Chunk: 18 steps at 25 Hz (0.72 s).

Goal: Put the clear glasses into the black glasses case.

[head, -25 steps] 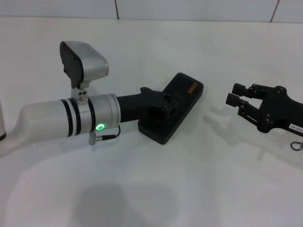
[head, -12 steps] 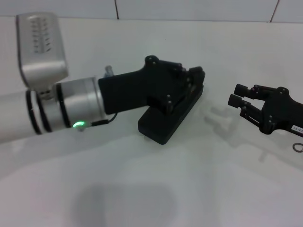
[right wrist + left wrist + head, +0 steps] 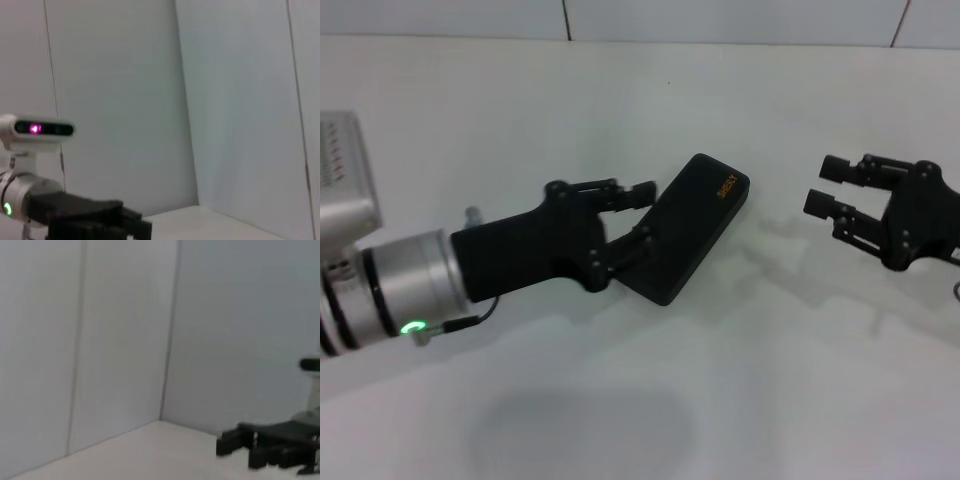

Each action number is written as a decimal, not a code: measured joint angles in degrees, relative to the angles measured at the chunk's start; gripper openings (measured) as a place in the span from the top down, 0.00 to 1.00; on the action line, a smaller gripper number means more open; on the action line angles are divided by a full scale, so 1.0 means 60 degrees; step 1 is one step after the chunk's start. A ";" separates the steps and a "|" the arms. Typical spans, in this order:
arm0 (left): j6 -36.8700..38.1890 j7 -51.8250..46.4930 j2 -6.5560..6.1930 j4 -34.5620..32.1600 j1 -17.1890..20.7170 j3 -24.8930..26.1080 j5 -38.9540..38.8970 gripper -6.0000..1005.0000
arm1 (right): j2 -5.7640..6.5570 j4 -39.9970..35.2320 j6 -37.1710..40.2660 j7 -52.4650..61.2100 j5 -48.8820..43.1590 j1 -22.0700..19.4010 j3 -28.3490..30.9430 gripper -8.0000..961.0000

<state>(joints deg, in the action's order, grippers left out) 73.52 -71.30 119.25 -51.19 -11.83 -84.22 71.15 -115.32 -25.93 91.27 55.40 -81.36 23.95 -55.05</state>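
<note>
The black glasses case [image 3: 702, 222] lies slantwise on the white table with its lid down and a small orange logo near its far end. My left gripper [image 3: 645, 216] is open at the case's near left end. One finger [image 3: 620, 189] is raised, and the other overlaps the case's edge. My right gripper [image 3: 828, 185] hovers open to the right of the case, well apart from it, and also appears in the left wrist view [image 3: 235, 444]. The clear glasses are hidden or out of view.
The white table [image 3: 650, 400] stretches out in front of the case, and a tiled wall runs along the back. The right wrist view shows my left arm [image 3: 75, 212] and its wrist camera [image 3: 37, 130] in front of pale wall panels.
My left arm has pulled back to the left, off the top of the case, uncovering the lid. The right gripper has shifted slightly up and to the right.
</note>
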 joint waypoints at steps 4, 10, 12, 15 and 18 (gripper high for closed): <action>0.0198 -0.0265 -0.0149 0.0272 0.0104 0.0292 0.0123 0.56 | -0.0002 -0.0806 -0.0274 0.0947 -0.0618 0.0009 -0.0007 0.56; 0.0464 -0.0093 -0.0250 0.0429 0.0155 0.0421 0.0280 0.43 | -0.0062 -0.1763 -0.0411 0.1496 -0.1689 0.0110 -0.0570 0.32; 0.0672 0.0163 -0.0224 0.0382 0.0177 0.0427 0.0465 0.39 | -0.0063 -0.1858 -0.0554 0.1630 -0.1706 0.0110 -0.0748 0.23; 0.1140 0.0599 -0.0202 0.0359 0.0188 0.0430 0.0577 0.27 | -0.0049 -0.2005 -0.0507 0.1718 -0.1729 0.0105 -0.1044 0.18; 0.1559 0.0806 -0.0242 0.0359 0.0180 0.0465 0.0585 0.17 | -0.0066 -0.2441 -0.0373 0.1655 -0.1715 0.0024 -0.1190 0.16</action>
<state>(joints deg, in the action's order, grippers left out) 82.87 -66.46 117.79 -49.04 -10.75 -81.43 74.66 -115.72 -40.57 89.03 65.33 -91.65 24.09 -62.19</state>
